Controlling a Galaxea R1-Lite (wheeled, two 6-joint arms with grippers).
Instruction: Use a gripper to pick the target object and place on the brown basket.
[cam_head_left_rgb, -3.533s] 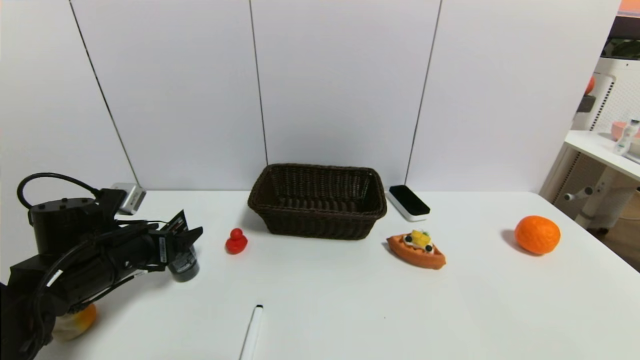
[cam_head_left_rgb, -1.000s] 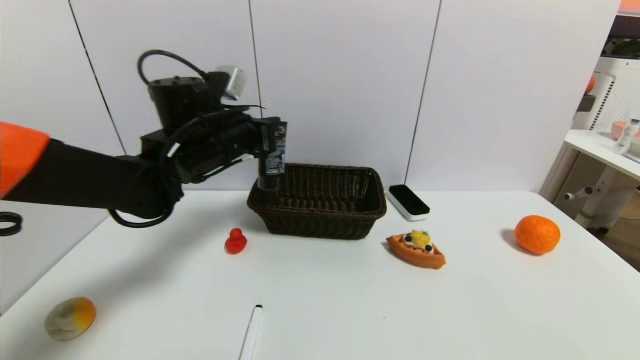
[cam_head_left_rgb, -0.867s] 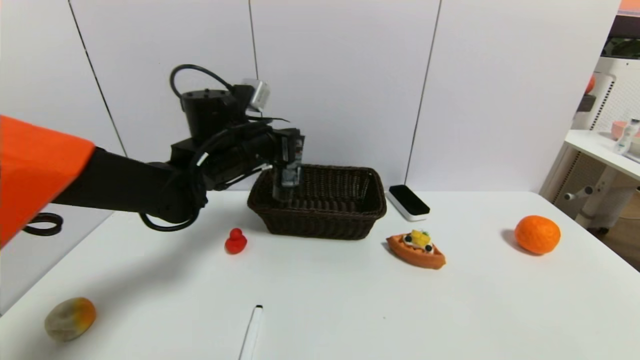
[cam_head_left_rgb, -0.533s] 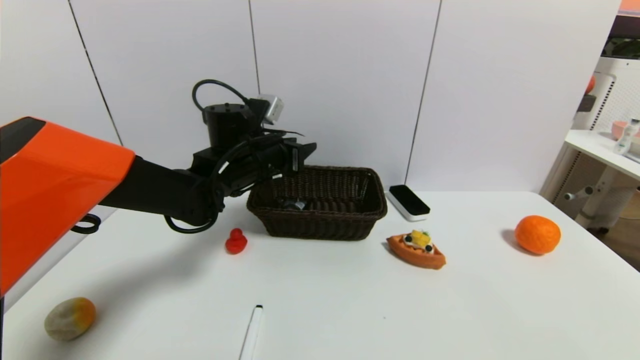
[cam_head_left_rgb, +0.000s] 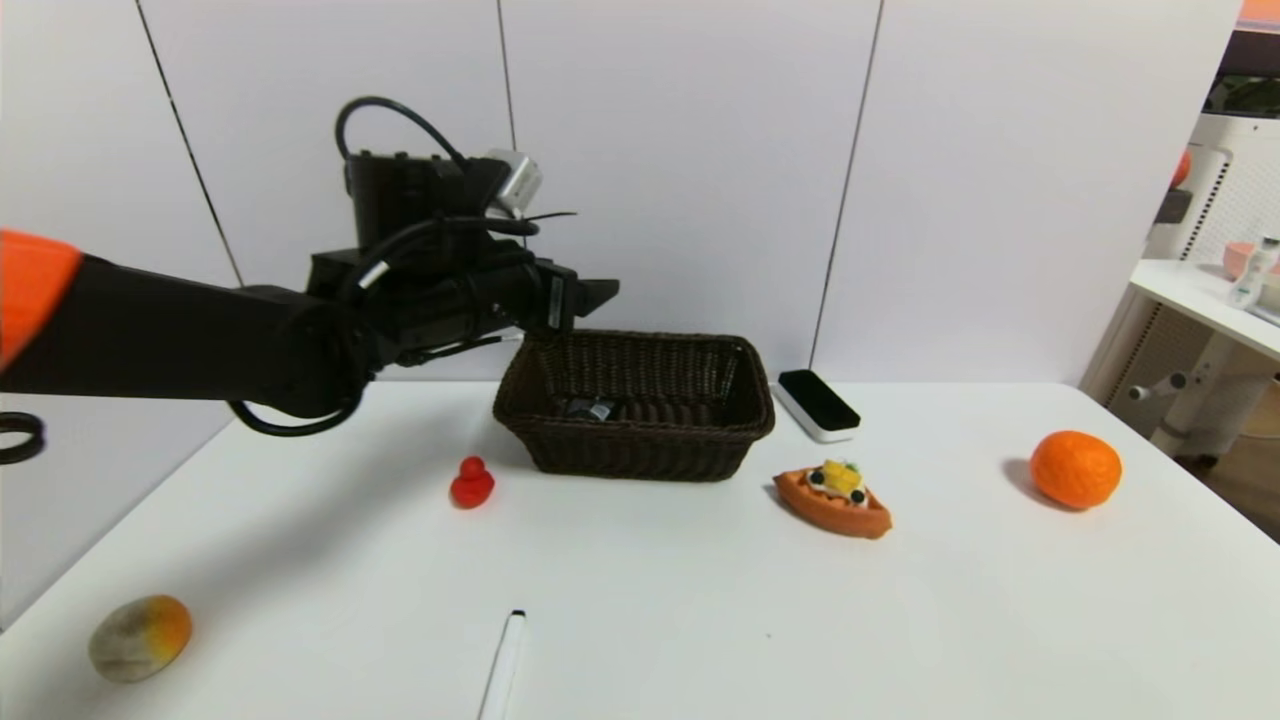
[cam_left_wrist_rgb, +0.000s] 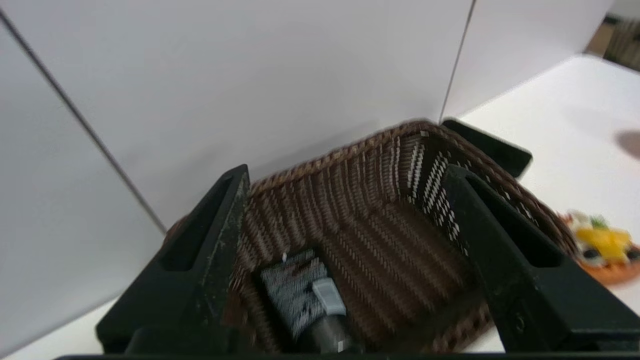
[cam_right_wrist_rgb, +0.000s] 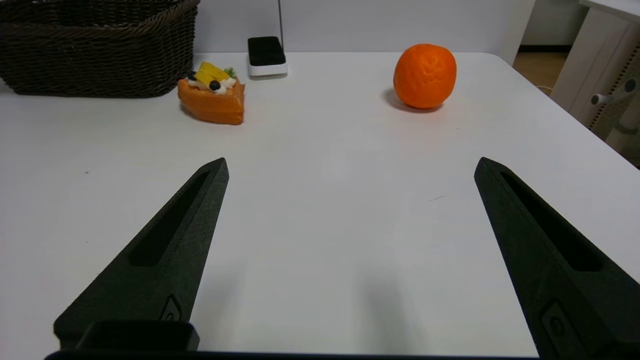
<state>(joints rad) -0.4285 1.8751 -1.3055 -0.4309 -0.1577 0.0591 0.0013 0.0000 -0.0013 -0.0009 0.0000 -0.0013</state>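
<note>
The black squeeze tube (cam_head_left_rgb: 588, 408) lies on the floor of the brown basket (cam_head_left_rgb: 640, 462), near its left end; it also shows in the left wrist view (cam_left_wrist_rgb: 300, 300), loose between my open fingers' lines. My left gripper (cam_head_left_rgb: 590, 296) is open and empty, hovering above the basket's left rim (cam_left_wrist_rgb: 330, 160). My right gripper (cam_right_wrist_rgb: 350, 167) is open and empty, low over bare table; it is out of the head view.
A red duck (cam_head_left_rgb: 472, 483) sits left of the basket, a white box with black top (cam_head_left_rgb: 818, 404) and a fruit tart (cam_head_left_rgb: 834, 498) to its right. An orange (cam_head_left_rgb: 1075, 469) lies far right, a white marker (cam_head_left_rgb: 503, 663) at front, a yellowish fruit (cam_head_left_rgb: 140, 636) front left.
My left gripper carried the tube up from the table's left to over the basket, opened and dropped it inside. Since then the gripper has risen and drawn back a little to the left.
</note>
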